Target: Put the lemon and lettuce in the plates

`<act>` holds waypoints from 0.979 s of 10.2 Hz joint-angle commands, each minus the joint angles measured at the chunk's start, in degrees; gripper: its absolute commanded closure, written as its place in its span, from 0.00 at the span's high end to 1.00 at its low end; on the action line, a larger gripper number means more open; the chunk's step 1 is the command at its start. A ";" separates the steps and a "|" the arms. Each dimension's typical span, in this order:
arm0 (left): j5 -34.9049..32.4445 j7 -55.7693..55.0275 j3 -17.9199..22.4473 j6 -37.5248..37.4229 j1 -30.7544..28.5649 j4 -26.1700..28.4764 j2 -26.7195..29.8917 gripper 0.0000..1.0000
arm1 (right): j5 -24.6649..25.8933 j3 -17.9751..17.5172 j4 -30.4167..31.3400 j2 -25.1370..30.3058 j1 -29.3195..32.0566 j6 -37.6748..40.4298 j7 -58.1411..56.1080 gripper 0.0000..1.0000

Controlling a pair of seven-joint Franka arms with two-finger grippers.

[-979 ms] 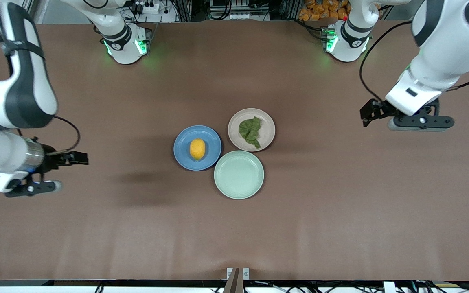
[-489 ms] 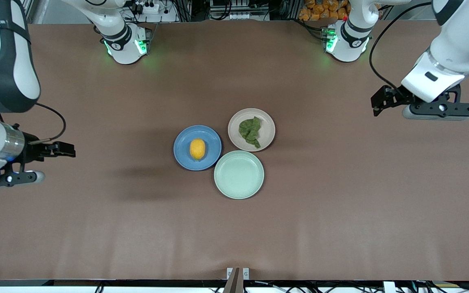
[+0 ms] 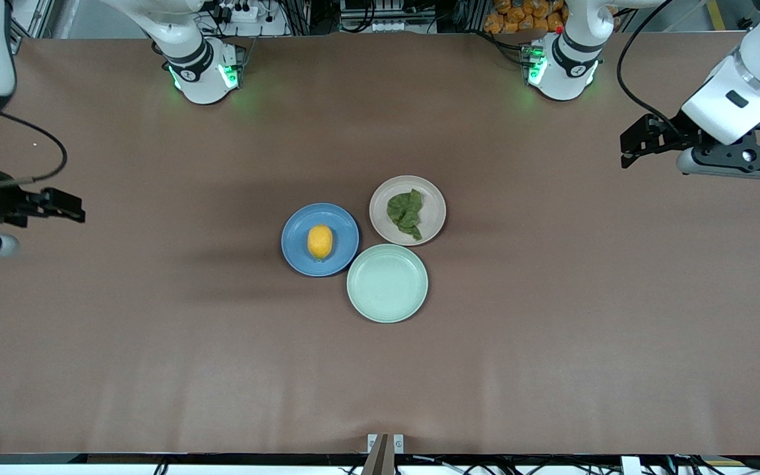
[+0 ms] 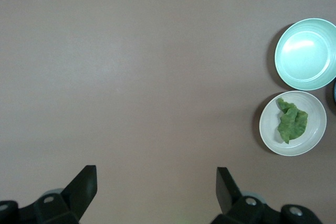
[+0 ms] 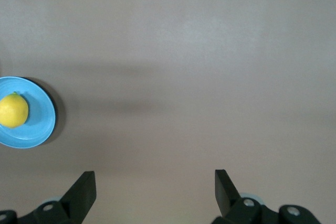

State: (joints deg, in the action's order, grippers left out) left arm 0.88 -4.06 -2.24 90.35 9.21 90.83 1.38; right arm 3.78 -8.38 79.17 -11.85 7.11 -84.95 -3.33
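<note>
With the lemon (image 3: 319, 242) resting in the blue plate (image 3: 295, 258) and the lettuce (image 3: 406, 213) in the beige plate (image 3: 385, 191), set apart at its 2 o'clock, little can go wrong, since the left gripper (image 4: 156, 186) and right gripper (image 5: 155, 186) hang spread, empty, over bare bench (image 3: 551, 343).

Two glossy white arms with dark joint bands – black cables looping, green lights glowing at both bases.
</note>
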 commanded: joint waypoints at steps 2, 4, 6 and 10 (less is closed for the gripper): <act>0.88 1.34 0.57 -1.15 0.46 -1.80 -0.94 1.00 | 0.09 1.87 5.12 6.05 -1.48 0.83 -0.01 1.00; 0.79 1.34 0.57 0.95 0.28 -1.80 -0.94 1.00 | 0.00 2.14 5.12 7.36 -1.92 2.41 0.07 1.00; 0.96 1.08 0.57 1.58 -0.07 -1.80 -0.76 1.00 | 0.00 2.49 6.69 9.38 -2.27 3.30 0.07 1.00; 1.14 0.90 0.48 1.49 -0.25 -1.80 -0.85 1.00 | -3.58 4.32 8.72 11.59 -2.27 3.74 0.07 1.00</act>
State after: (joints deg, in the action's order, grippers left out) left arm 0.88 -4.01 -2.00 91.92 9.11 90.12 1.00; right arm 2.76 -6.27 85.28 -2.18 5.45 -80.33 -3.27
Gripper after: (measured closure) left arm 0.000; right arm 0.000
